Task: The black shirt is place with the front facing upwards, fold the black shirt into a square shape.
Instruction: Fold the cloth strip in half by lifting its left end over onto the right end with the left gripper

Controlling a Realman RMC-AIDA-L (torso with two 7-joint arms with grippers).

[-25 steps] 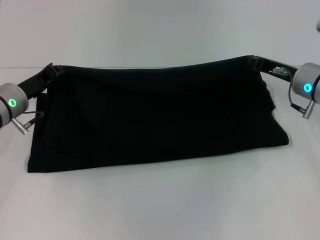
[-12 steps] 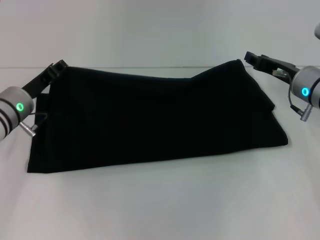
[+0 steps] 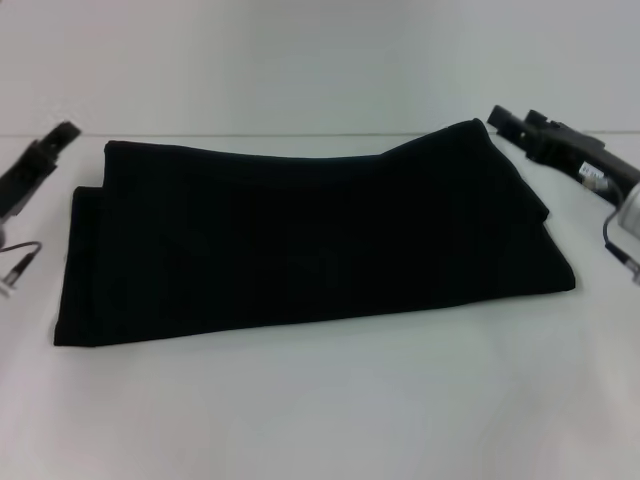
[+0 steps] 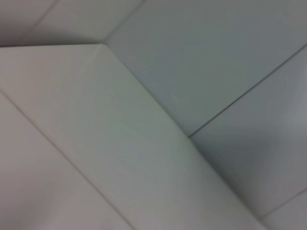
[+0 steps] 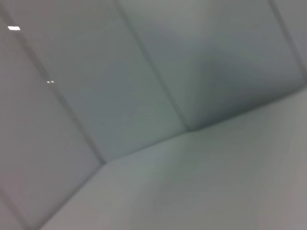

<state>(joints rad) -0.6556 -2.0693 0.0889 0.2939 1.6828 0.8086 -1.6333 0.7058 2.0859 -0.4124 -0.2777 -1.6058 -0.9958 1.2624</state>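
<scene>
– Where's the black shirt (image 3: 310,240)?
– Folded flat mid-table, lettering hidden.
– And the grippers?
– Left gripper (image 3: 62,135) at ten o'clock, right gripper (image 3: 508,120) at two; both clear, fingers indistinct.

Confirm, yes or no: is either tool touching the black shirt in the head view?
No: the left tool and right tool both sit clear of the black shirt, with bare table between.

Black shirt (image 3: 310,240): plain black all over, no print showing. It lies on my white table (image 3: 330,400). Left of the shirt, my left gripper (image 3: 45,150) is black; right of it, my right gripper (image 3: 525,125) is black too.
</scene>
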